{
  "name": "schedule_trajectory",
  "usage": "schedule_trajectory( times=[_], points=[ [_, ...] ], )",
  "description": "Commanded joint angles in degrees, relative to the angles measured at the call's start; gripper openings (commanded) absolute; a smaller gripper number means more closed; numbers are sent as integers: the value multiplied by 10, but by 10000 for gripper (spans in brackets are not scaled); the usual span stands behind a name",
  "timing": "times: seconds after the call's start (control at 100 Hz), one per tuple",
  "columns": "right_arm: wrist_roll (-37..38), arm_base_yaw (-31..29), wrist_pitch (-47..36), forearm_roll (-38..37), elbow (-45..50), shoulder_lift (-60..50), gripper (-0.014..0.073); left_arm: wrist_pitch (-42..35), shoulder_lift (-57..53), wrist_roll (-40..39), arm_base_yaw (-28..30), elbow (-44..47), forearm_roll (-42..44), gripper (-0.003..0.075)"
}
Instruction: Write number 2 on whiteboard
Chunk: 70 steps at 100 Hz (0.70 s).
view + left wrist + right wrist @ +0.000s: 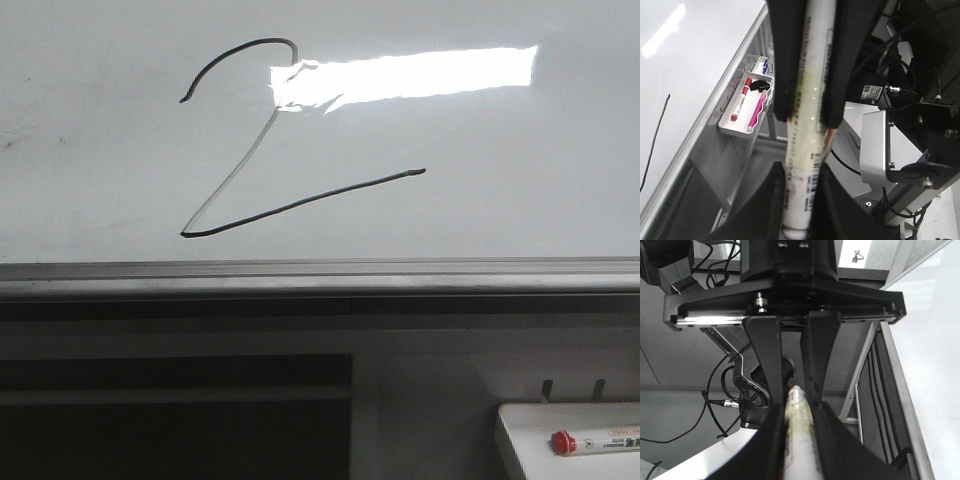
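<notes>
Number 2 [262,150] is drawn on the whiteboard [520,170], hook at top, faint diagonal, long base stroke. Left hand [807,112] is clenched on a white marker [802,165]; whiteboard sits off to its side, with a small tray [742,127] of markers near the rail. Right hand [792,375] likewise grips a white marker [797,435], board edge beside it.
</notes>
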Motion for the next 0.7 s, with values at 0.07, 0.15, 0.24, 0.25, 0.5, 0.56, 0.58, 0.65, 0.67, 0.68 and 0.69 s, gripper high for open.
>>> schedule_trajectory(
  times=[0.07,0.15,0.24,0.25,0.5,0.56,0.58,0.65,0.67,0.68,0.69],
  points=[
    [-3,0,-34,31,-17,-16,448,-53,8,-14,-3,-16,-28,-20],
    [-3,-18,-43,28,-17,-31,561,-63,6,-14,-3,-10,-16,-20],
    [12,-59,-43,27,-17,-61,539,-93,-2,-14,-3,5,1,-20],
    [14,-67,-42,27,-17,-66,535,-96,-5,-14,-3,7,3,-20],
    [92,-204,20,2,6,-180,228,-367,-39,-91,-3,132,16,-20],
    [114,-225,28,-30,31,-212,89,-460,-39,-123,-3,178,16,-20],
    [121,-230,30,-42,43,-223,46,-496,-36,-133,-3,194,16,-20],
    [141,-242,28,-77,92,-260,-69,-608,-26,-166,-3,245,9,-20],
    [150,-245,25,-84,109,-271,-79,-639,-21,-170,-3,254,6,-20],
    [153,-246,20,-87,120,-274,-78,-658,-20,-173,-3,262,4,-20],
    [158,-246,17,-90,126,-281,-76,-667,-17,-175,-3,267,0,-20]
  ],
)
